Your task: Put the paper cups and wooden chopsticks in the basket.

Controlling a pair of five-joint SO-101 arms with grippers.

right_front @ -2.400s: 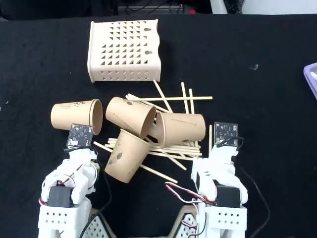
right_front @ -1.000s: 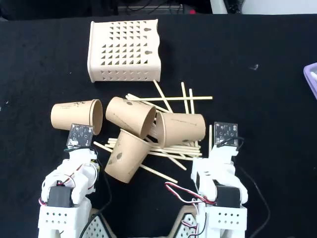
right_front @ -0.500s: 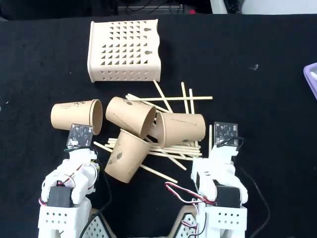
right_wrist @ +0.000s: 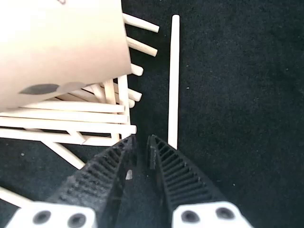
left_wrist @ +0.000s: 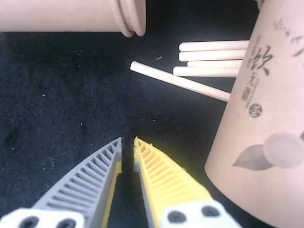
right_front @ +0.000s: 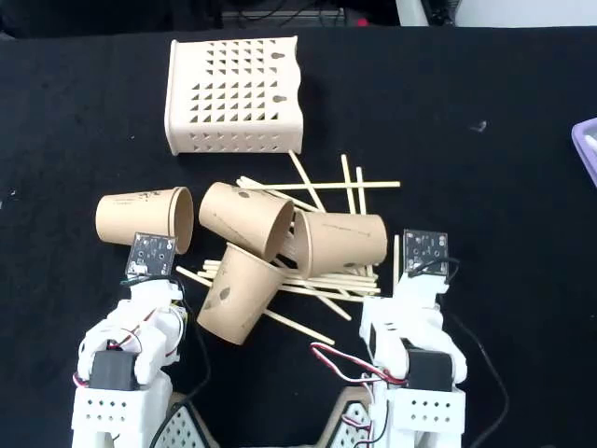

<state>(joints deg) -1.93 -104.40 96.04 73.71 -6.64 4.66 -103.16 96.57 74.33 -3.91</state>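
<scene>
Several brown paper cups lie on their sides mid-table: one (right_front: 145, 217) at the left, one (right_front: 247, 217) beside it, one (right_front: 343, 243) to the right, one (right_front: 238, 294) nearest the arms. Several wooden chopsticks (right_front: 326, 280) are scattered under and around them. The cream perforated basket (right_front: 233, 93) stands at the back. My left gripper (left_wrist: 127, 141) is shut with nothing in it, low over the black cloth between two cups (left_wrist: 71, 14) (left_wrist: 266, 118). My right gripper (right_wrist: 141, 139) is shut and empty at the end of a single chopstick (right_wrist: 173, 80), beside a cup (right_wrist: 61, 47).
The left arm (right_front: 131, 341) and right arm (right_front: 415, 336) sit folded at the table's near edge. A purple object (right_front: 588, 149) pokes in at the right edge. Black cloth covers the table, with open room right of the pile.
</scene>
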